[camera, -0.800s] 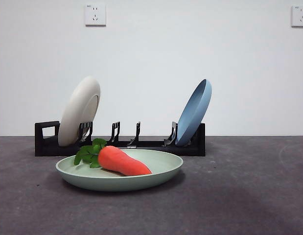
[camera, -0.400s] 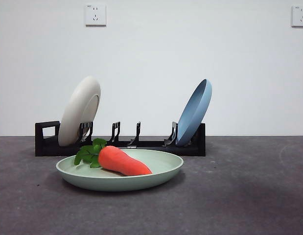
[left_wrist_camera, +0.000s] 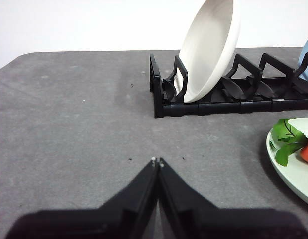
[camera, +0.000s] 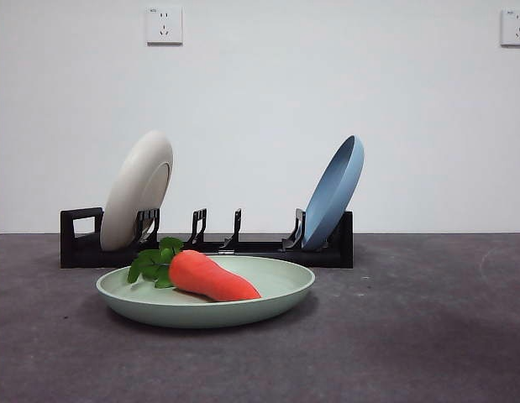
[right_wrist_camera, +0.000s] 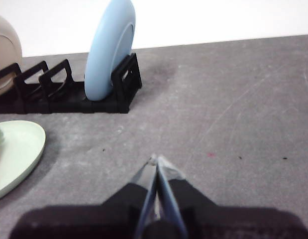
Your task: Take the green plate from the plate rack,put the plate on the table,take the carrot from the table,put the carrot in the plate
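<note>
- Left gripper (left_wrist_camera: pixel 157 162): jaws pressed together, tips meeting, nothing between them. It hangs over bare table (left_wrist_camera: pixel 69 129), well apart from the plate rack (left_wrist_camera: pixel 228 97), off the rack's loop-handle end.
- Right gripper (right_wrist_camera: pixel 156 160): jaws closed tip to tip, holding nothing, over bare table well apart from the rack's other end.
- Neither arm shows in the front view.
- Plate rack (camera: pixel 243 248) taken as landmark: long, low, black, standing across the table.
- Green plate (camera: pixel 205 294): flat on the table just in front of the rack, about midway between its two ends.
- Carrot (camera: pixel 211 276): lies inside the green plate, leaf tuft toward the rack's handle end, tapered tip toward the plate's front right rim.
- Cream-white plate (camera: pixel 138 189): stands tilted in the rack's slot beside the handle.
- Blue plate (camera: pixel 333 191): stands tilted in the slot at the rack's opposite end.
- Middle prongs of the rack hold nothing.
</note>
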Controlling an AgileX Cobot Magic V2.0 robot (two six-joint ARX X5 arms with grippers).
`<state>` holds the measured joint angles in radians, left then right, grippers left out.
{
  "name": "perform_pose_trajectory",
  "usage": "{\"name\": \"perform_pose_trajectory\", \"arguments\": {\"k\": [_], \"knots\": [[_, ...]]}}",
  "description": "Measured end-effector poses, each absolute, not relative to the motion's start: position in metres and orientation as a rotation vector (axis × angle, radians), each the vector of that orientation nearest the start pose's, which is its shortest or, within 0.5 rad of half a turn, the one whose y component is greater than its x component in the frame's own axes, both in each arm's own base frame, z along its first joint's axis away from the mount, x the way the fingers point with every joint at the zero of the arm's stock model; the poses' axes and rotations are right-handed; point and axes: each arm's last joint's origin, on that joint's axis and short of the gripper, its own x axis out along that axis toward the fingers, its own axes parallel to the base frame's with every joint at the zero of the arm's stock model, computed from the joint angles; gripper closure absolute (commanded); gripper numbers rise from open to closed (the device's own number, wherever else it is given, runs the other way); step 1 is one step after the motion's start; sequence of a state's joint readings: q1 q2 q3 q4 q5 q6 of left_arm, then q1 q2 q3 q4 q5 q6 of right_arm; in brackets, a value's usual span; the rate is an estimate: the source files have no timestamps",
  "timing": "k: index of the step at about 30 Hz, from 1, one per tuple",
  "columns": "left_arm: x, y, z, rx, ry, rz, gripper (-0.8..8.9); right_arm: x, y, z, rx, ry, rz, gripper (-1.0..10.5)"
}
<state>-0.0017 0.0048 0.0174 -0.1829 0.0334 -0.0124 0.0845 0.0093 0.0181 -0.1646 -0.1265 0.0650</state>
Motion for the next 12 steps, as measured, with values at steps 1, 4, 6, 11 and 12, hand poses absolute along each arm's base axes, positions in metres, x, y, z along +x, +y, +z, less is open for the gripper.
{"name": "perform_pose_trajectory", "arguments": {"k": [1, 4, 6, 11, 12], "knots": [[0.0955, -0.0011, 0.1514, -0.015, 0.171, -0.034, 8.16, 0.0950, 0.0117, 0.1534, 0.070, 0.160, 0.205, 9.5], [0.0955, -0.0011, 0.1514, -0.015, 0.171, -0.034, 8.16, 0.0949, 0.0117, 0.1535, 0.087, 0.160, 0.204, 9.5], [0.0955, -0.0011, 0.1514, -0.015, 0.171, -0.034, 8.16, 0.0949, 0.0117, 0.1535, 0.093, 0.161, 0.204, 9.5], [0.0955, -0.0011, 0.1514, -0.015, 0.171, -0.034, 8.16, 0.0949, 0.0117, 0.1534, 0.097, 0.162, 0.204, 9.5], [0.0955, -0.0011, 0.1514, -0.015, 0.171, -0.034, 8.16, 0.0949, 0.0117, 0.1534, 0.097, 0.162, 0.204, 9.5]]}}
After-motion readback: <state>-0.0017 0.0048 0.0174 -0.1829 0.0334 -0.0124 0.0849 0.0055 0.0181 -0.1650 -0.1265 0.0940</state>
